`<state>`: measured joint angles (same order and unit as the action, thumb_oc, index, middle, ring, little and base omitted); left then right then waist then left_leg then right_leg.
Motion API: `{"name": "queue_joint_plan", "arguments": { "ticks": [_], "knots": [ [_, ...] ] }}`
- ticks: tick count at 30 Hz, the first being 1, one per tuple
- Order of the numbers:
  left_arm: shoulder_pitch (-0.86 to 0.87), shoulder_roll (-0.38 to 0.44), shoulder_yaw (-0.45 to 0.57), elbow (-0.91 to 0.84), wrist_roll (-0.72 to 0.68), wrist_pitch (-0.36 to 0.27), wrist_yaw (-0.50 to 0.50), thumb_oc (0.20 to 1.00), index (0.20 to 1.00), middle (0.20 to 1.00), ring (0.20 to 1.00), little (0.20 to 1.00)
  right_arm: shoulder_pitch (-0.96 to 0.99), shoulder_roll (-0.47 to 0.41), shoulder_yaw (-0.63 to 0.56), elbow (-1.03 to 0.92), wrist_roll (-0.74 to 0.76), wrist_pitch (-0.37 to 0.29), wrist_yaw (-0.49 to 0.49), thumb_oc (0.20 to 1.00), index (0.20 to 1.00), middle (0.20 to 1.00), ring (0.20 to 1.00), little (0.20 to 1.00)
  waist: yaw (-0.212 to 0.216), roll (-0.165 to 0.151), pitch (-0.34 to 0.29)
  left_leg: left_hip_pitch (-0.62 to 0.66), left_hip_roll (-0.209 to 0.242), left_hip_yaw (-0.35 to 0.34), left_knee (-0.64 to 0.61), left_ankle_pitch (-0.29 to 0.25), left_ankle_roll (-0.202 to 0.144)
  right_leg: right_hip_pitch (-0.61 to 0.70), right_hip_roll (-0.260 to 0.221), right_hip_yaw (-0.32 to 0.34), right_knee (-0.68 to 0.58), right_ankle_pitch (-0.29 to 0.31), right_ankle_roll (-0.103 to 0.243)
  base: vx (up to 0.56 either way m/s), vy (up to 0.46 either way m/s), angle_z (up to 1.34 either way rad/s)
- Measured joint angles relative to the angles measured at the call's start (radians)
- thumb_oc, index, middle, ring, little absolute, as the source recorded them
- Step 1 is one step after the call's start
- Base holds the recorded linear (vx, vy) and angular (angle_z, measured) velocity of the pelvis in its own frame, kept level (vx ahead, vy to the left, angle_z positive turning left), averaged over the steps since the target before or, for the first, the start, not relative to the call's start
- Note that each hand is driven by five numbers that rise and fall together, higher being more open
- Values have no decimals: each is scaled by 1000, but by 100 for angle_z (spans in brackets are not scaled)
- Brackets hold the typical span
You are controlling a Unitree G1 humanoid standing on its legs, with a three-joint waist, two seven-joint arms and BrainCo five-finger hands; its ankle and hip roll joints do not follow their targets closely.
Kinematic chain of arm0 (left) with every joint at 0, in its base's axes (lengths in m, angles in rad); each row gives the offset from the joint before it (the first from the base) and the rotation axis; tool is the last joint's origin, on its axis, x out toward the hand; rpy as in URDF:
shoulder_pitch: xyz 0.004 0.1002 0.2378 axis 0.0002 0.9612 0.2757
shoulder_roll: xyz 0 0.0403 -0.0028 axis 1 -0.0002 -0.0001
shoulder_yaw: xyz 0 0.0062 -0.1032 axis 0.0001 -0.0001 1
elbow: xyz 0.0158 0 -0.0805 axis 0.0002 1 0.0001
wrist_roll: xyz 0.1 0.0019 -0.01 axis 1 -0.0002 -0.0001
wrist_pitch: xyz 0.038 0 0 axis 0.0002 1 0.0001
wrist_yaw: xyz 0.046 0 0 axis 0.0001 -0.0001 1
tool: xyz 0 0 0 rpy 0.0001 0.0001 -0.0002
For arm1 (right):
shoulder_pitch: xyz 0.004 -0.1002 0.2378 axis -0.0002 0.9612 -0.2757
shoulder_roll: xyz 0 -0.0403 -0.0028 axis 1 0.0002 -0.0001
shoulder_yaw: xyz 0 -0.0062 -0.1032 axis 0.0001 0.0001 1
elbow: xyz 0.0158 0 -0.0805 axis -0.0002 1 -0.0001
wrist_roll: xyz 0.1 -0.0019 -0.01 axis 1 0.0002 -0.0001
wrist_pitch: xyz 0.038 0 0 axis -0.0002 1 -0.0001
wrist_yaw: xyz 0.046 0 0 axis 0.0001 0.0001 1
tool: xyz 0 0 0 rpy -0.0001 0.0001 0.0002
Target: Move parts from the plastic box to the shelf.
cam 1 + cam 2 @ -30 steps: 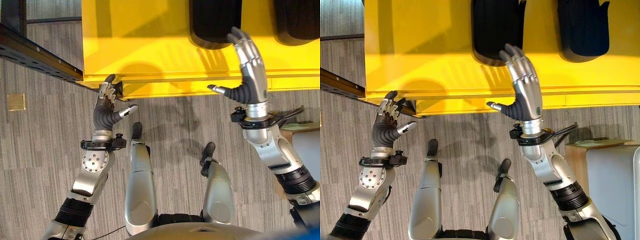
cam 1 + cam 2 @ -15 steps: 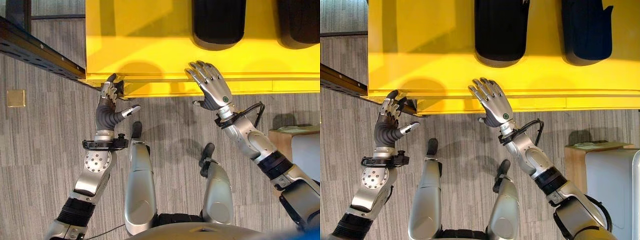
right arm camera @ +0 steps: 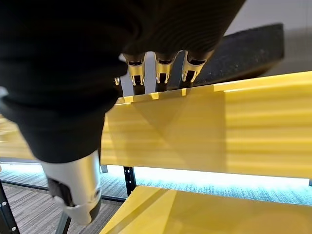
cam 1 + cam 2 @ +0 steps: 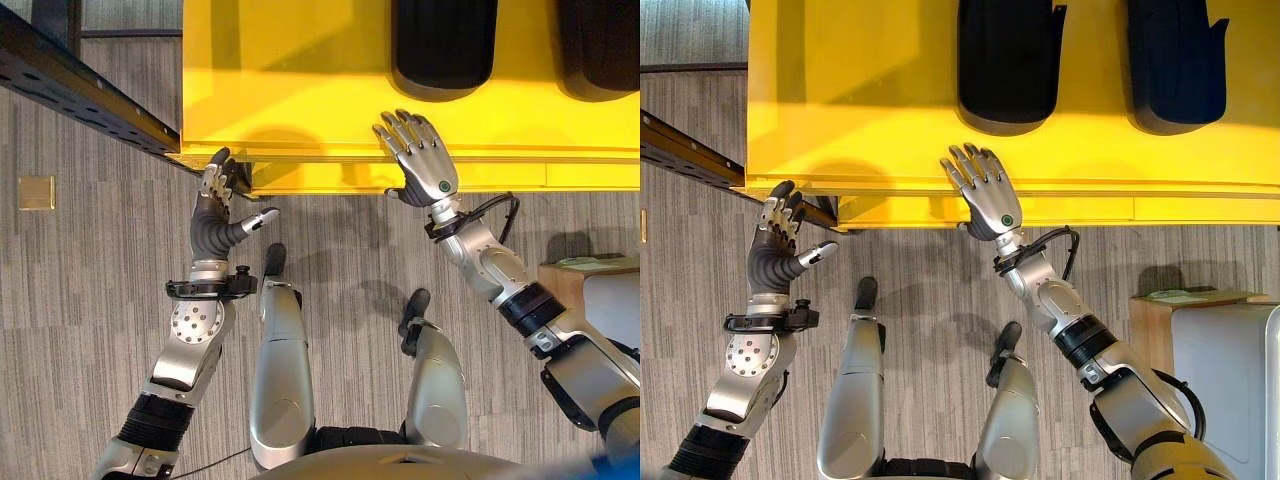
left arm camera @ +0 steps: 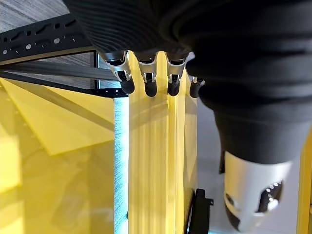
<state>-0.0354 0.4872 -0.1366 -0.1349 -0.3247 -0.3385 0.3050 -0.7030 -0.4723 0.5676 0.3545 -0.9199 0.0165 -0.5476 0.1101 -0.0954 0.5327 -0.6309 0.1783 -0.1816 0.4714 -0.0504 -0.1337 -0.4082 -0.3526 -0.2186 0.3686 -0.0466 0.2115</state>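
Yellow shelf sits ahead of the robot, another below it, with its near rim running across the head views. Two black parts (image 4: 1010, 65) lie on it side by side: one near the middle, the second part (image 4: 1175, 65) toward the robot's right. Both are well past the rim, apart from each other, and neither is touched by a hand.

Right hand (image 4: 985, 195) is laid flat on top of the shelf's near rim, back of the hand up, fingers (image 3: 161, 68) straight and spread, tips reaching over the edge toward the nearer part. It holds nothing. Thumb hangs down in front of the shelf edge.

Left hand (image 4: 215, 215) is upright at the shelf's near left corner, fingers (image 5: 146, 80) only loosely bent with the tips against the corner edge, thumb sticking out sideways. It is relaxed and has no grip on anything.

One dark perforated shelf rail (image 4: 85, 95) runs diagonally from the left and meets the shelf at that same corner. Grey carpet floor (image 4: 90, 300) below. One small brass floor plate (image 4: 36, 193) sits off to the left, well apart from the shelf.
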Motion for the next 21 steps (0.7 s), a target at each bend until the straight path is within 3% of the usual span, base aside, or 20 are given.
{"name": "queue_joint_plan", "arguments": {
  "ticks": [21],
  "knots": [
    [4, 2, 0, 0, -20, 0, -38, 1000, 1000, 1000, 1000, 1000, -124, 2, -4, 189, 80, 10, -53, 1000, 1000, 1000, 1000, 1000, 21, 11, 1, 1, -3, -7, -14, 11, 4, -2, -3, -6, 10, -3, 0, 3, 0, 1]
  ]
}}
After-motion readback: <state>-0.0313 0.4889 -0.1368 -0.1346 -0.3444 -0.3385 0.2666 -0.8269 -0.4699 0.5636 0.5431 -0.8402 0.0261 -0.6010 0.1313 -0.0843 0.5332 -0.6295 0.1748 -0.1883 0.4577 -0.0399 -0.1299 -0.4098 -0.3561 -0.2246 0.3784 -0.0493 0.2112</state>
